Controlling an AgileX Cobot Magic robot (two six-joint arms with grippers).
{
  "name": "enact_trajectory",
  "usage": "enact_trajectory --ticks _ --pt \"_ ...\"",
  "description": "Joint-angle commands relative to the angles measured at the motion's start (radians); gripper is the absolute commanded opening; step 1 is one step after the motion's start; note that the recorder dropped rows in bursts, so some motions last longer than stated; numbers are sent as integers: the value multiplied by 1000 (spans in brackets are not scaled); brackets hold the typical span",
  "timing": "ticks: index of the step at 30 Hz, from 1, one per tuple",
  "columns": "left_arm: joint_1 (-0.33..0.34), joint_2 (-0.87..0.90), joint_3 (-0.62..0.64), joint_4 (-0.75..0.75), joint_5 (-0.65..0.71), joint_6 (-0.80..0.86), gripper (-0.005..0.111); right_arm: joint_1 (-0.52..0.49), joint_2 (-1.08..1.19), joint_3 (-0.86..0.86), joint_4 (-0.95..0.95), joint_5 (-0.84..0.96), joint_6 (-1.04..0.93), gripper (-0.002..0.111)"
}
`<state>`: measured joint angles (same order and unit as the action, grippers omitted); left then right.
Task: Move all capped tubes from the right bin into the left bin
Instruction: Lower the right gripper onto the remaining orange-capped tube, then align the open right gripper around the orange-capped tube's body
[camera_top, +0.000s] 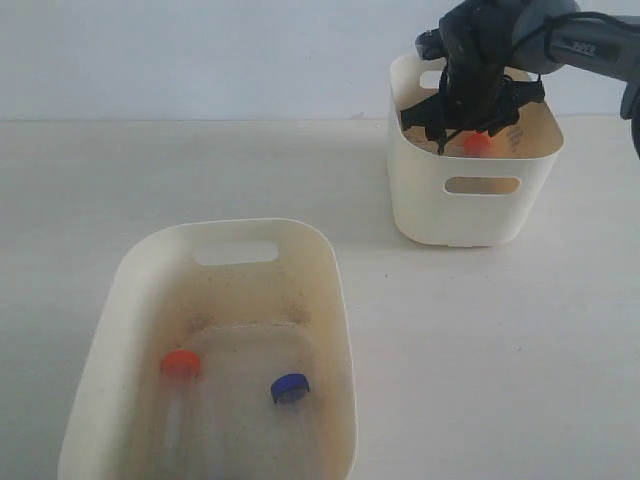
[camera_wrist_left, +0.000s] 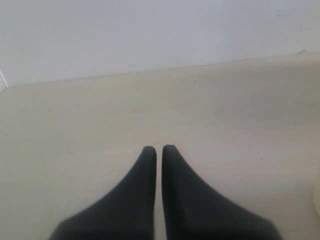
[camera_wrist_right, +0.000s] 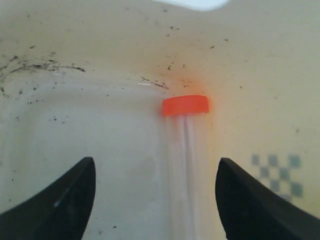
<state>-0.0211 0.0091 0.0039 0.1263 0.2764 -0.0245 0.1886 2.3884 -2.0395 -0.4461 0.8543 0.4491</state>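
Observation:
The left bin (camera_top: 330, 270) stands near the front and holds two capped tubes, one with an orange cap (camera_top: 180, 363) and one with a blue cap (camera_top: 290, 387). At the back right stands the right bin (camera_top: 480, 215). My right gripper (camera_top: 470, 120) reaches down into it, open. Between its spread fingers lies a third clear tube with an orange cap (camera_wrist_right: 185, 105) on the bin floor, apart from both fingertips; the gripper (camera_wrist_right: 156, 167) straddles its body. My left gripper (camera_wrist_left: 159, 148) is shut on nothing over bare tabletop and does not show in the exterior view.
A pale tabletop (camera_top: 440, 330) spreads between the two bins, with a light wall behind. The right bin's inside is speckled with dark dirt (camera_wrist_right: 40, 67), and a checkered mark (camera_wrist_right: 277, 172) shows on one wall.

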Motion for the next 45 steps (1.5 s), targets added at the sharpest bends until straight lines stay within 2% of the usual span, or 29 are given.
enact_trajectory --ticks 1,16,24,28,39,45 --pt "1 -2 -4 -7 -15 -12 4 -9 -3 -1 -19 21 9 65" --pt "1 -2 -4 -7 -15 -12 4 32 -6 -3 -16 81 15 65" --pt "1 -2 -4 -7 -15 -12 4 54 -6 -61 -23 213 90 65" --pt "1 -2 -4 -7 -15 -12 4 54 -6 -69 -83 295 166 65" --pt "1 -2 -4 -7 -15 -12 4 62 -4 -67 -86 293 246 65" --pt "1 -2 -4 -7 -15 -12 4 103 -4 -67 -204 301 236 65"
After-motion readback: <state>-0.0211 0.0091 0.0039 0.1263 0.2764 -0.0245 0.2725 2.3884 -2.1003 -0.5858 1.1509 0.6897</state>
